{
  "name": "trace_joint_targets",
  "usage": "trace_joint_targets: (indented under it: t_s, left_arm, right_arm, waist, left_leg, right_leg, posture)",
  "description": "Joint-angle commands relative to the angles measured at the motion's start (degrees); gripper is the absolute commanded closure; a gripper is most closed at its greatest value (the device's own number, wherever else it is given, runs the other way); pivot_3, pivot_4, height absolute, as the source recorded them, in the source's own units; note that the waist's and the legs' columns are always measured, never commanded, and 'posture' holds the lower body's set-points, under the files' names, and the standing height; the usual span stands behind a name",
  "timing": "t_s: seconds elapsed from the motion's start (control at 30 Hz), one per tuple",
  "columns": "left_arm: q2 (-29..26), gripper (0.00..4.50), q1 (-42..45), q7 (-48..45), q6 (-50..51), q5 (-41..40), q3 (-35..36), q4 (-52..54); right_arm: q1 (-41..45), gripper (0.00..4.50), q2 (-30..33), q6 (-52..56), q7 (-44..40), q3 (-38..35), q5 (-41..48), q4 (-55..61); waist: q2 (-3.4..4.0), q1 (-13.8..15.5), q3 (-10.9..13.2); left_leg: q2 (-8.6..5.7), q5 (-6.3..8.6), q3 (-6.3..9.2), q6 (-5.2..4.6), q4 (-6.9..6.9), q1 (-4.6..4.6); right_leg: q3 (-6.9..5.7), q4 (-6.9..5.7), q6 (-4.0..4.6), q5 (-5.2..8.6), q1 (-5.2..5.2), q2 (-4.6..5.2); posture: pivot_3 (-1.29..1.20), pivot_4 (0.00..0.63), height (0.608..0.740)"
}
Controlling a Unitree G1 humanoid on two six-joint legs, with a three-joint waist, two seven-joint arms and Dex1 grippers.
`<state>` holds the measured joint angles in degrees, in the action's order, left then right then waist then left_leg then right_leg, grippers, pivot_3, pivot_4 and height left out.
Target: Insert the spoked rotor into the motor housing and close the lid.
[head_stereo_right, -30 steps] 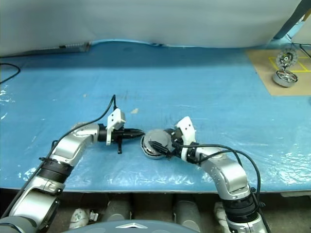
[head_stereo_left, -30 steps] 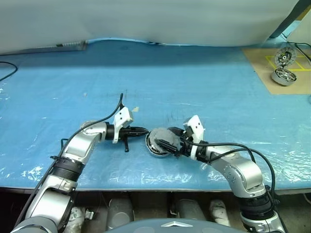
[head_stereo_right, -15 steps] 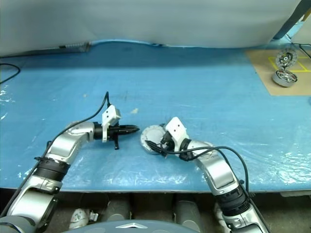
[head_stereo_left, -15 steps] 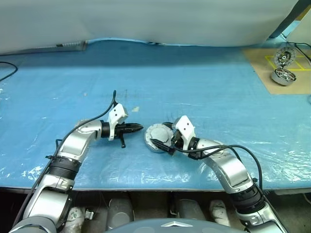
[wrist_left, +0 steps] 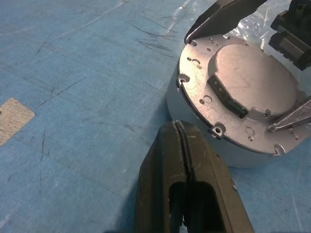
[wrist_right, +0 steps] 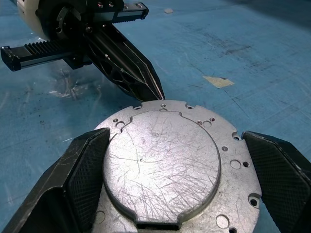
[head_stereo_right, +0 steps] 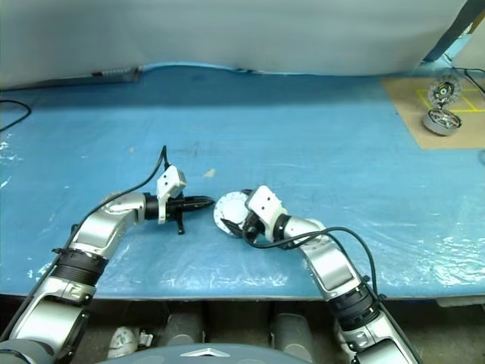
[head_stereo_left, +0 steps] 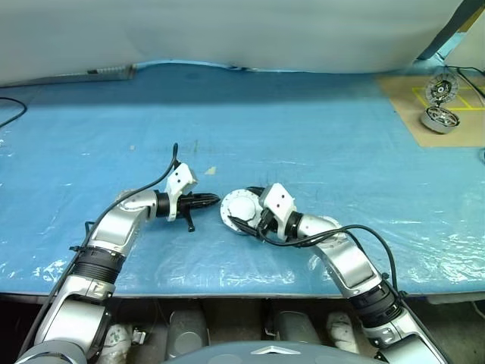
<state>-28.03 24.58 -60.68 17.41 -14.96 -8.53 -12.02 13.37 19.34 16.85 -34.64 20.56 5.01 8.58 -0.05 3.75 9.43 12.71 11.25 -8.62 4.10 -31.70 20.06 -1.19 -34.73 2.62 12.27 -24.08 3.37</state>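
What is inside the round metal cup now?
The lid lies shut on top of the motor housing, covering its inside. Whatever is in it is hidden.

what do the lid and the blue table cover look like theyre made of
Lid: looks like bare metal, probably aluminium; silver-grey, matte sheen, fine random scratches, small drilled holes around its edge.
Table cover: seems a thin plastic sheet; blue, slightly glossy, with creases, scuffs and shiny wrinkles near the front edge.
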Motion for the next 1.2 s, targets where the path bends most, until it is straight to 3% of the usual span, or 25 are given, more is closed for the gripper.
trace_joint_targets:
  t_s: [0.03,0.73,1.0,1.2]
  left_arm:
    - [-0.1,4.5,0.1,0.2,-1.0,-0.1,0.9,0.8]
    - [2.0,4.5,3.6,1.4,5.3,-6.3,4.0,5.1]
    - [0.6,4.5,1.7,-1.4,8.3,-6.0,0.6,8.6]
    - [-4.1,4.5,-1.0,-3.8,9.2,-1.0,-5.5,10.0]
  right_arm:
    - [-0.1,0.03,0.1,0.2,0.3,0.9,-2.4,-2.2]
    - [-0.2,0.03,0.7,4.1,-2.2,1.3,-1.8,-2.7]
    - [-0.1,0.03,0.9,5.8,-3.2,1.1,-1.5,-1.9]
    - [0.0,0.03,0.7,6.3,-3.2,1.0,-1.5,-1.9]
  waist:
    - [0.0,0.0,0.0]
    - [0.0,0.0,0.0]
    - [0.0,0.1,0.0]
    - [-0.01,0.1,0.0]
  left_leg:
    - [0.0,0.0,0.0,0.0,0.0,0.0]
    - [-0.01,0.0,-0.01,0.0,0.0,-0.01]
    - [-0.01,0.0,-0.01,0.0,0.01,0.0]
    - [0.0,0.0,0.0,0.0,0.06,-0.02]
  right_leg:
    - [0.0,0.0,0.0,0.0,0.0,0.0]
    - [0.01,0.0,0.01,-0.01,0.01,0.0]
    - [0.01,0.03,0.01,0.0,0.01,0.01]
    - [0.0,0.03,0.02,0.01,0.01,0.0]
  posture:
    - [0.0,0.15,0.74]
    - [0.0,0.15,0.74]
    - [0.0,0.15,0.74]
    - [0.0,0.15,0.74]
